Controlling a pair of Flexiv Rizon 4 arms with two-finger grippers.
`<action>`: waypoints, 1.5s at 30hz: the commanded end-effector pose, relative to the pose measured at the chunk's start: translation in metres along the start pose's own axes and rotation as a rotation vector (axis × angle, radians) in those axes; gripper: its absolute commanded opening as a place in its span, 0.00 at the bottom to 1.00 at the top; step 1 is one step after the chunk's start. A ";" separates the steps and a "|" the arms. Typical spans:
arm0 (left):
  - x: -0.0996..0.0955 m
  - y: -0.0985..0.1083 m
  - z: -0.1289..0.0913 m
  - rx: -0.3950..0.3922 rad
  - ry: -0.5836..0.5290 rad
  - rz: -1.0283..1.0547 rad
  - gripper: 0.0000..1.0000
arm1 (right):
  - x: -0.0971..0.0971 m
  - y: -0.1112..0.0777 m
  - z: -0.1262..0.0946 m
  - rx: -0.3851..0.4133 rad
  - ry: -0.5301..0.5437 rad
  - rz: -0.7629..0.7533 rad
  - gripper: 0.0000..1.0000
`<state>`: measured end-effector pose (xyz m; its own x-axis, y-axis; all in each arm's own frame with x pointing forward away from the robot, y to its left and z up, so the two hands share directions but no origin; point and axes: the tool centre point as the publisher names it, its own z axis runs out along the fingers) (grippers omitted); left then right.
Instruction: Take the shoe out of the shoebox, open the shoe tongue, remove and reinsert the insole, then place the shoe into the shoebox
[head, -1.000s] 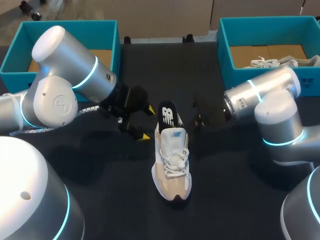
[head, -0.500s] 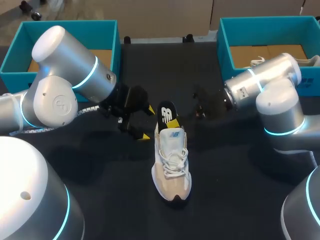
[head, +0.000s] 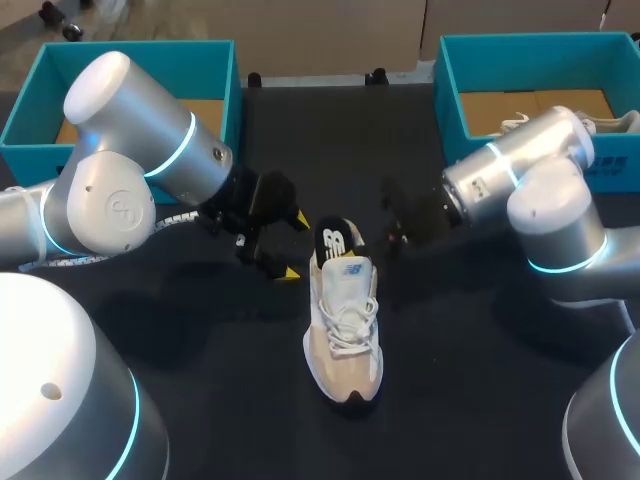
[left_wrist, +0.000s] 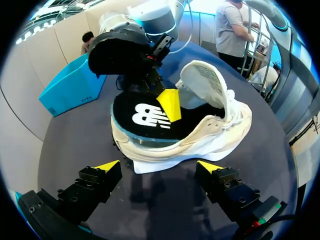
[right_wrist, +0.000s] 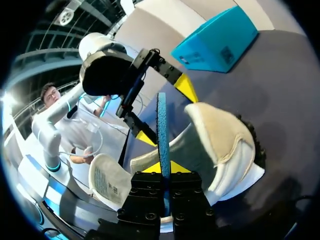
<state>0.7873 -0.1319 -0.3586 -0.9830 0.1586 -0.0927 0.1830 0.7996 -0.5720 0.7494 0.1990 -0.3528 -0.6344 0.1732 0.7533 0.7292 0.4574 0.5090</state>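
Note:
A beige and white shoe (head: 343, 325) lies on the black table with its toe toward me. Its tongue (left_wrist: 202, 85) is lifted back. The black insole (head: 337, 243) with a white logo stands partly out of the heel. My right gripper (head: 362, 240) is shut on the insole's edge (right_wrist: 162, 130), the yellow tips (right_wrist: 170, 166) pinching it. In the left wrist view the insole (left_wrist: 145, 119) lies across the shoe (left_wrist: 210, 135). My left gripper (head: 288, 246) stands open just left of the heel, the shoe ahead of its fingers (left_wrist: 107, 165) and untouched.
A blue shoebox (head: 225, 75) sits at the back left. Another blue shoebox (head: 450, 90) at the back right holds a second pale shoe (head: 545, 125). My left gripper (right_wrist: 165, 110) shows beyond the insole in the right wrist view.
My right gripper has closed onto the insole. The insole has sunk a little lower over the heel. The left arm has not moved.

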 end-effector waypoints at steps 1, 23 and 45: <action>0.000 0.000 0.001 -0.002 0.001 0.000 1.00 | 0.007 -0.009 0.004 -0.009 -0.011 0.014 0.00; 0.000 0.000 0.001 -0.002 0.001 0.000 1.00 | 0.005 0.008 -0.008 0.008 -0.041 -0.009 0.21; 0.000 0.000 0.001 -0.002 0.001 0.000 1.00 | -0.007 0.019 -0.003 0.092 -0.017 -0.004 0.00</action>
<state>0.7873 -0.1319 -0.3586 -0.9830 0.1586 -0.0927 0.1829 0.7996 -0.5720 0.7695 0.2022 -0.3459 -0.6433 0.1811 0.7439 0.7006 0.5311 0.4765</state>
